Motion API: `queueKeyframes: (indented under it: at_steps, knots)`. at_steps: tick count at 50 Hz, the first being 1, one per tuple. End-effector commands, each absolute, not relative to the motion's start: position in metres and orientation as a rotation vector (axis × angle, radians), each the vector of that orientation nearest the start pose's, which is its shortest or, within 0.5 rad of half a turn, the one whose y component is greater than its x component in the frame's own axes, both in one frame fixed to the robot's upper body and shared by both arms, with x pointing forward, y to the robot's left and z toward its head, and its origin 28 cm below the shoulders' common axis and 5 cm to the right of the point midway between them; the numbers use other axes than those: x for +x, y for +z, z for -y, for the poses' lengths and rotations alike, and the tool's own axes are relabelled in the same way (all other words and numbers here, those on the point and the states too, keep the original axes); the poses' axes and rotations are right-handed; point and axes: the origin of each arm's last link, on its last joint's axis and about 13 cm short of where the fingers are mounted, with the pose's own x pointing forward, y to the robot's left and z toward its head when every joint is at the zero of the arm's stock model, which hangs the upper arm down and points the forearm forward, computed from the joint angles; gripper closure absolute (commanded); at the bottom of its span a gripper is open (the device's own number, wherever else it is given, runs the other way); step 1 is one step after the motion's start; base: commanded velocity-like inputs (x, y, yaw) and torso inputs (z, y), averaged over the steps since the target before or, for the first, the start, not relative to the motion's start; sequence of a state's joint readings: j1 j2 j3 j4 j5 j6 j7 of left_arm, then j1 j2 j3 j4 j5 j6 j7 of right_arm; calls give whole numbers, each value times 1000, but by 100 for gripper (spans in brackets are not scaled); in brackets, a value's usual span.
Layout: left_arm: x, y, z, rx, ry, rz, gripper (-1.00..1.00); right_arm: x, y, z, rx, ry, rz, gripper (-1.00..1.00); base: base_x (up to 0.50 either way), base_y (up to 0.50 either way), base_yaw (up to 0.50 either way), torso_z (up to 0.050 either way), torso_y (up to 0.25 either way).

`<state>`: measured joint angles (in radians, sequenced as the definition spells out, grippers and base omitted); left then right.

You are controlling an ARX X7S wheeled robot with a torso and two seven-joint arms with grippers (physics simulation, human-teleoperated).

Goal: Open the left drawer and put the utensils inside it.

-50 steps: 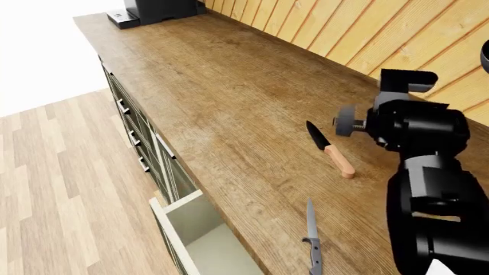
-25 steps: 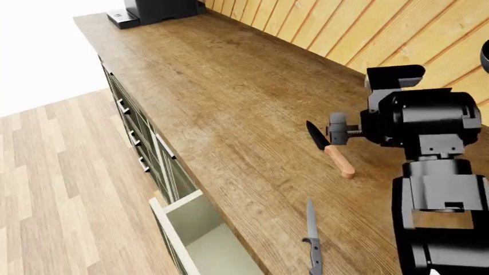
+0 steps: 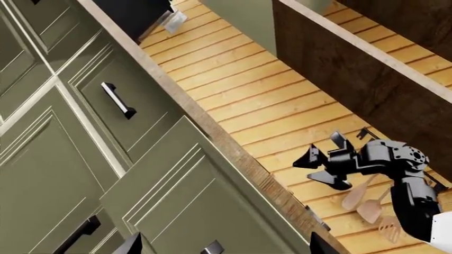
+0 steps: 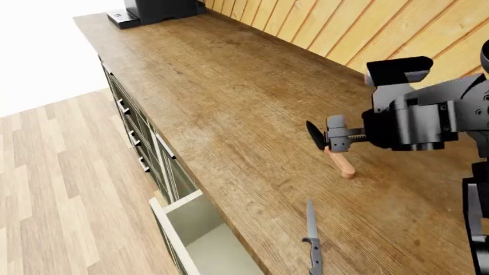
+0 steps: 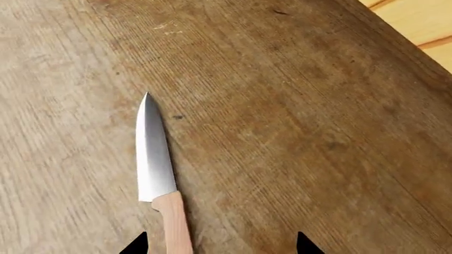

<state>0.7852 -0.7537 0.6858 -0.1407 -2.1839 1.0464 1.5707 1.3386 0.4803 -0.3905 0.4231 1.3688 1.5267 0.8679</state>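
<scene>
1. The left drawer (image 4: 200,238) already stands pulled out at the lower middle of the head view, its pale cream interior showing and nothing visible inside. The step in hand looks to be picking up the first knife.

2. The right gripper (image 4: 336,137) hovers right of centre in the head view, over the wooden-handled knife (image 4: 331,150), which lies flat on the wooden counter (image 4: 229,86). In the right wrist view its two dark fingertips (image 5: 135,244) sit spread apart at the bottom edge, with the handle (image 5: 173,222) just inside one of them, and they grip nothing.

3. To do it well, I would shift sideways until the handle lies midway between the tips, then come down and close across the handle rather than the blade (image 5: 153,153).

4. The grey metal knife (image 4: 312,238) lies well apart, at the bottom of the head view near the counter edge by the drawer; leave it for a second trip.

5. The left gripper (image 3: 222,246) shows only as dark tips at the bottom of its wrist view, facing the green cabinet fronts (image 3: 84,159); the tips stand apart and empty.
</scene>
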Motion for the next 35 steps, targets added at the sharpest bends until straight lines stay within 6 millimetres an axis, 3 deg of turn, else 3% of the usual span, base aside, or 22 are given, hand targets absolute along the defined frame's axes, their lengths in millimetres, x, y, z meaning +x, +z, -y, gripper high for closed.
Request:
queueKeyframes:
  at_steps: [1, 25, 35]
  knots:
    - [-77, -37, -344, -864, -390, 139, -100, 319, 268, 142, -139, 17, -820, -100, 0, 0, 0, 0, 0]
    - [-77, -37, -344, -864, -388, 140, -100, 340, 246, 136, -207, 28, -850, -100, 0, 0, 0, 0, 0]
    - [-77, -37, -344, -865, -385, 144, -100, 354, 220, 138, -232, 39, -891, -100, 0, 0, 0, 0, 0]
